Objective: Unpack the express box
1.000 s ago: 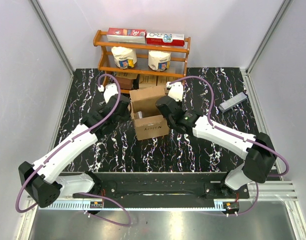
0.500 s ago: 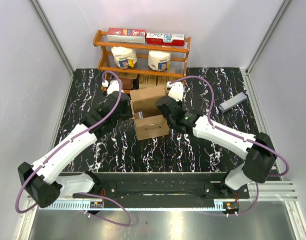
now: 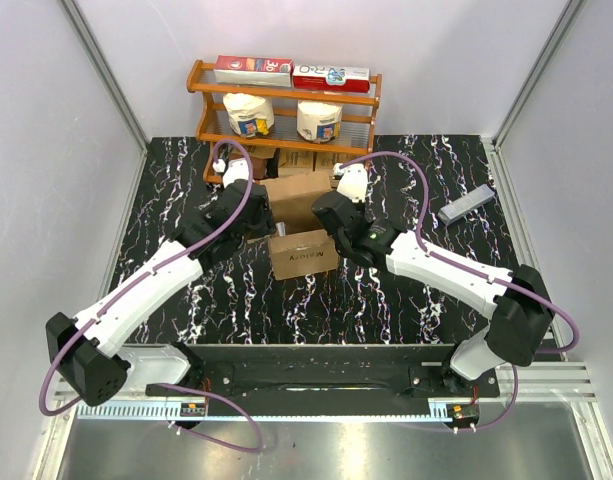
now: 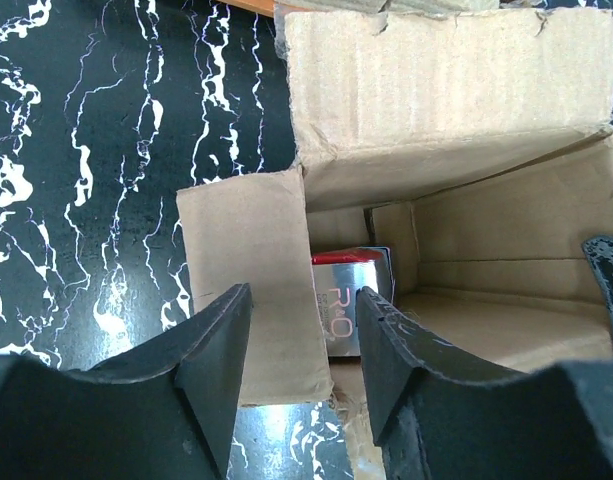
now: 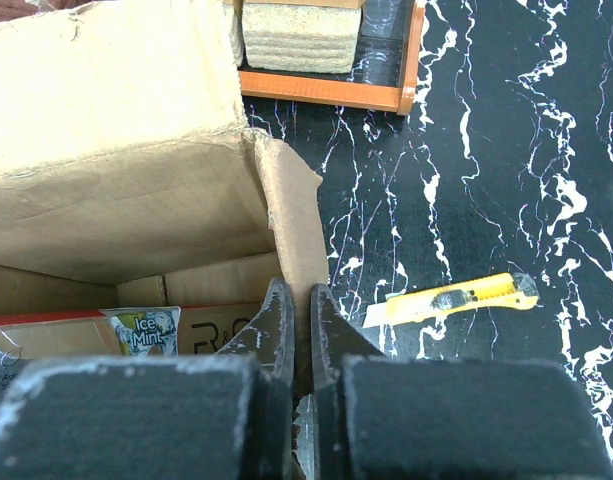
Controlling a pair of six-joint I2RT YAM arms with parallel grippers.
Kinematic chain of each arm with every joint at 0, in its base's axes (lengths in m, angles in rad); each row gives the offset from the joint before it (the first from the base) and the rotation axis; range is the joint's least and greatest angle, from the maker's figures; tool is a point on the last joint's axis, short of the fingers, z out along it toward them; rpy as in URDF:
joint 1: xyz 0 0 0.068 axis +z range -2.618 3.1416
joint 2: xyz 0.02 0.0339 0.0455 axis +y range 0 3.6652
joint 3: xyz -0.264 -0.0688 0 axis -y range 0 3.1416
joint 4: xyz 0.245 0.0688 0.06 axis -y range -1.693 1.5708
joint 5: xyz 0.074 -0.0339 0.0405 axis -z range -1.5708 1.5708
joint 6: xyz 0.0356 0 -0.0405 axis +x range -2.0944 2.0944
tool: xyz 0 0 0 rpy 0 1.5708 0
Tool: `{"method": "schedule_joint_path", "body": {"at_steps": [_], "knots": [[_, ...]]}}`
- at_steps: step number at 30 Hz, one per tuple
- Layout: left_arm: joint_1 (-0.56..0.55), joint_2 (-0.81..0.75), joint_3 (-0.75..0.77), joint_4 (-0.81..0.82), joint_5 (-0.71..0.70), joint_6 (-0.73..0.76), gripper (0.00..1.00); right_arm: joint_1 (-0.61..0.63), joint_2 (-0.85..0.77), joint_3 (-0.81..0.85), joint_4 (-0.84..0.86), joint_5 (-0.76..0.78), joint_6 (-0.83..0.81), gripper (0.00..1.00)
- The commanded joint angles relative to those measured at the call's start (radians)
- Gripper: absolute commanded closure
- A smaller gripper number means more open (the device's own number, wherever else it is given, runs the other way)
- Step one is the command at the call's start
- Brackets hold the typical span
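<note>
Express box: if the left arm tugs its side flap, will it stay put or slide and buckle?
The express box probably slides: it looks only partly full, with a few packaged things inside. The side flap between the left gripper's open jaws is thin creased cardboard, so it likely bends before the box follows. The right gripper, pinched on the opposite flap, should steady it.

This is a robot test cell in a lab. Plain white panel walls [image 3: 436, 70] in aluminium framing [image 3: 104, 85] rise right behind and to either side of a wooden rack [image 3: 284, 93], closing in a black marbled worktop [image 3: 186, 300]. Well in front of the rack, a white left arm [image 3: 146, 290] and right arm [image 3: 446, 268] are bolted to a mounting rail [image 3: 316, 410]. The rack's packaged goods and the express box [image 3: 304, 255] just in front of it sit like staged props.
</note>
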Motion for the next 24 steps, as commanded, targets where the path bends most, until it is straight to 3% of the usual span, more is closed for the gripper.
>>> {"method": "schedule_joint_path", "body": {"at_steps": [1,4,24], "knots": [[-0.002,0.041,0.023,0.005,0.005,-0.018,0.5,0.003,0.034,-0.002,-0.045,-0.039,0.046,1.0],[-0.002,0.058,0.015,0.005,-0.002,-0.02,0.53,0.002,0.031,-0.005,-0.045,-0.039,0.047,1.0],[-0.002,0.122,0.066,0.037,0.007,0.043,1.0,0.002,-0.043,0.043,-0.091,-0.146,0.046,0.98]]}}
